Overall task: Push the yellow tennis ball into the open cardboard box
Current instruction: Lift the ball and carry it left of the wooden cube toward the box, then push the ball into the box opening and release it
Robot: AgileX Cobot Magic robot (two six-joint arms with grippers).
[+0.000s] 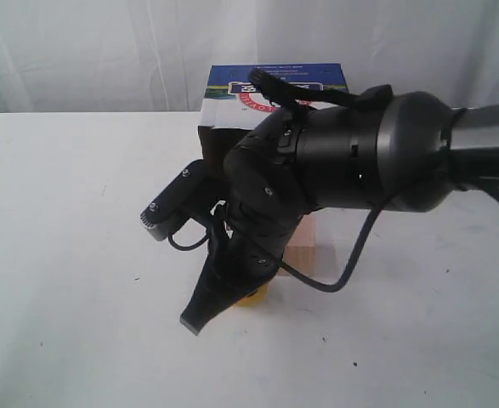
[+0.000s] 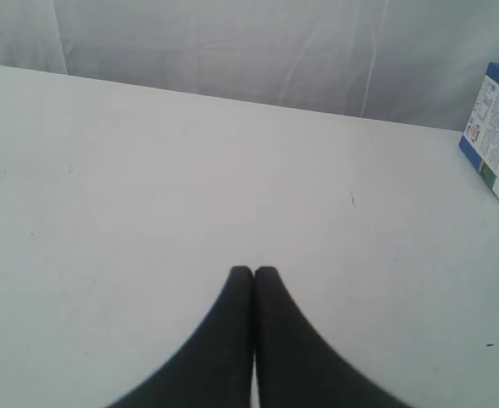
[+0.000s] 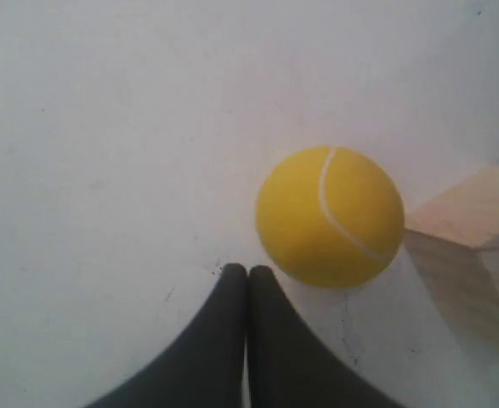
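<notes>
- The white worktop (image 1: 62, 255) carries everything; a pale curtain closes it off behind.
- The open cardboard box (image 1: 223, 89) stands at the far side. The right arm (image 1: 377, 153) covers most of it, leaving only the blue-and-white printed top and a strip of brown wall, so its opening cannot be made out. The left wrist view cuts it off to one printed corner (image 2: 497, 136).
- The right arm fills the middle of the exterior view, a cable looping beneath it.
- The right tool (image 3: 247, 270) is closed, fingers pressed together and holding nothing. Its tips sit low over the worktop (image 1: 196, 321), just beside the ball.
- The left tool (image 2: 253, 270) is likewise closed and empty over bare worktop (only its own wrist view shows it).
- The wooden cube (image 3: 470, 255) is cut off at the picture's edge; in the exterior view the arm half hides it (image 1: 304, 246).
- The yellow tennis ball (image 3: 330, 217) rests on the worktop outside the box, between the tool tips and the cube. Whether it touches the cube's corner I cannot tell. The exterior view shows only a yellow sliver (image 1: 253, 296) under the tool.
</notes>
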